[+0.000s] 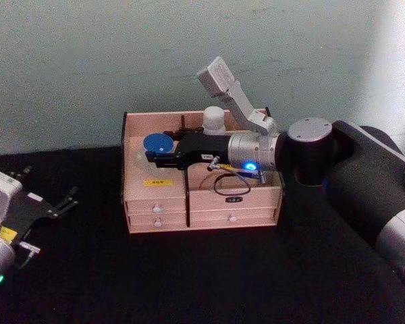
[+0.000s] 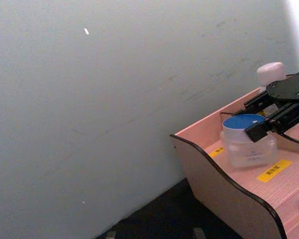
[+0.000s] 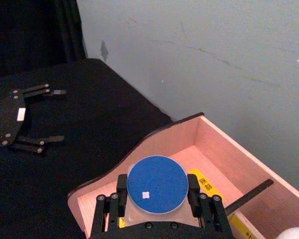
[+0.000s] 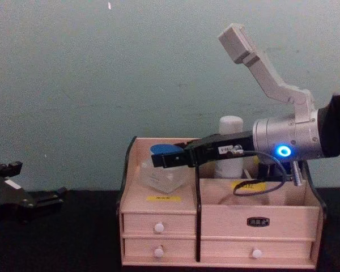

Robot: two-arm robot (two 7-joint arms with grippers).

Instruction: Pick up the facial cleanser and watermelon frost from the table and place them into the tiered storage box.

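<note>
The right claw (image 3: 158, 186) reaches over the tiered storage box (image 1: 236, 200) from the robot's right; its black fingers (image 3: 121, 185) are closed against opposite sides of the watermelon frost (image 3: 157, 185), just under the blue lid. The jar is inside the box's front left compartment, behind the yellow label (image 4: 163, 198). In the chest view the watermelon frost (image 4: 165, 177) looks tilted, with its clear body in view at the compartment's open front; whether its base touches the compartment floor I cannot tell. In the left wrist view the jar (image 2: 249, 149) sits low between the box's curved side wall and the claw (image 2: 257, 130).

The facial cleanser (image 1: 214, 120) stands upright in a rear compartment of the box, just behind the right arm's wrist; in the chest view its white cap (image 4: 231, 122) rises above the claw (image 4: 171, 158).

The box (image 4: 255, 222) stands on the black counter (image 1: 189, 277) near the pale wall; its white-knobbed drawers (image 4: 156, 227) are closed. A loop of black cable (image 4: 250, 190) hangs from the right wrist in front of the right-hand compartment; a blue light (image 4: 283, 151) glows on that wrist.

The left claw (image 3: 57, 115) is parked above the counter well to the left of the box; its fingers are spread wide with nothing between them. In the head view the left claw (image 1: 67, 201) points toward the box.
</note>
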